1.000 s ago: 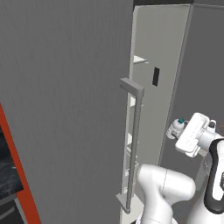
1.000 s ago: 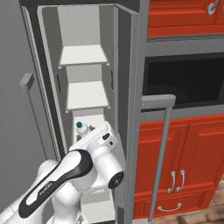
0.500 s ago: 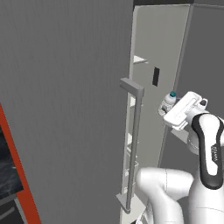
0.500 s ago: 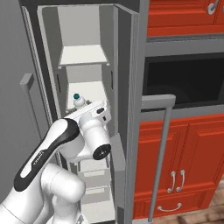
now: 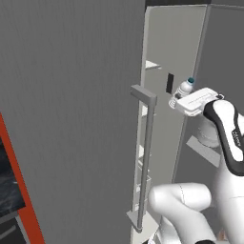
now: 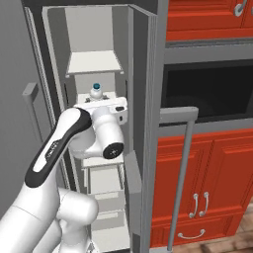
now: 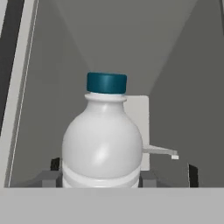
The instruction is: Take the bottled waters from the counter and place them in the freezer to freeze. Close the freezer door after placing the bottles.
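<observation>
A small white bottled water [image 7: 103,144] with a blue cap stands upright between my fingers, and my gripper [image 7: 103,177] is shut on its lower body. In the base views my gripper [image 5: 187,97] [image 6: 97,102] holds the bottle [image 5: 185,87] [image 6: 96,91] at mid height in the mouth of the open freezer [image 6: 94,62], just below a white shelf. The freezer door [image 5: 71,119] is swung wide open to my right, its bar handle [image 5: 145,157] on the outer side. A sliver of black counter [image 5: 8,183] shows at the lower left.
White shelves and bins [image 6: 106,180] fill the lower freezer below my arm. The fridge's other grey door [image 6: 148,148] with its bar handle [image 6: 182,168] is close on the left. Beyond the open freezer door are a black oven [image 6: 212,94] and red cabinets [image 6: 217,188].
My hand has risen with the bottle from waist height to mid height and moved in towards the freezer opening. The door has not moved.
</observation>
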Controlling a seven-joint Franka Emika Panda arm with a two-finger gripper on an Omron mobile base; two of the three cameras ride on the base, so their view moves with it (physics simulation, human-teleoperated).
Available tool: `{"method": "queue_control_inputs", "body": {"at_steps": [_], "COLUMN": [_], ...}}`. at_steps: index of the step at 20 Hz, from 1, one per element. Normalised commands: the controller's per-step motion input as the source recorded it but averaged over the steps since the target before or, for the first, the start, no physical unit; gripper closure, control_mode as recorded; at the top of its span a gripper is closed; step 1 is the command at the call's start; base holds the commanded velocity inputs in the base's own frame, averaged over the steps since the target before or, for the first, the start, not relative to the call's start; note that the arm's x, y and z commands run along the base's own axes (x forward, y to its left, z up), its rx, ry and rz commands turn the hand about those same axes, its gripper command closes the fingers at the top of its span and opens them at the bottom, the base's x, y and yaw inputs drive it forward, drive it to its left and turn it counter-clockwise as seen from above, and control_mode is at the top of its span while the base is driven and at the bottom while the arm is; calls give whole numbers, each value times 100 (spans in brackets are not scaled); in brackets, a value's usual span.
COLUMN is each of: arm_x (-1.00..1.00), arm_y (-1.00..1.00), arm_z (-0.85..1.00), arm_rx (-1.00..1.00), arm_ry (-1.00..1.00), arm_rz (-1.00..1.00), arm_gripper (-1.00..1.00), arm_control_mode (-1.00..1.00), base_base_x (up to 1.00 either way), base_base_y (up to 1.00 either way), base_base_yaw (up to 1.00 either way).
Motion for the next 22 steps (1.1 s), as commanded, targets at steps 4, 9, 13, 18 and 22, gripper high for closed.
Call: {"method": "queue_control_inputs", "body": {"at_steps": [4, 9, 13, 18, 22], "arm_x": [14, 6, 1, 0, 8], "arm_y": [0, 0, 0, 0, 0], "arm_z": [18, 30, 78, 54, 19], "arm_rx": [8, -9, -9, -4, 1], "arm_ry": [6, -4, 0, 7, 13], "arm_rz": [0, 1, 0, 0, 0], "arm_gripper": [100, 100, 100, 100, 100], "arm_control_mode": [-100, -100, -100, -100, -100], "base_base_x": [0, 0, 0, 0, 0], "base_base_y": [0, 0, 0, 0, 0], "base_base_yaw": [0, 0, 0, 0, 0]}}
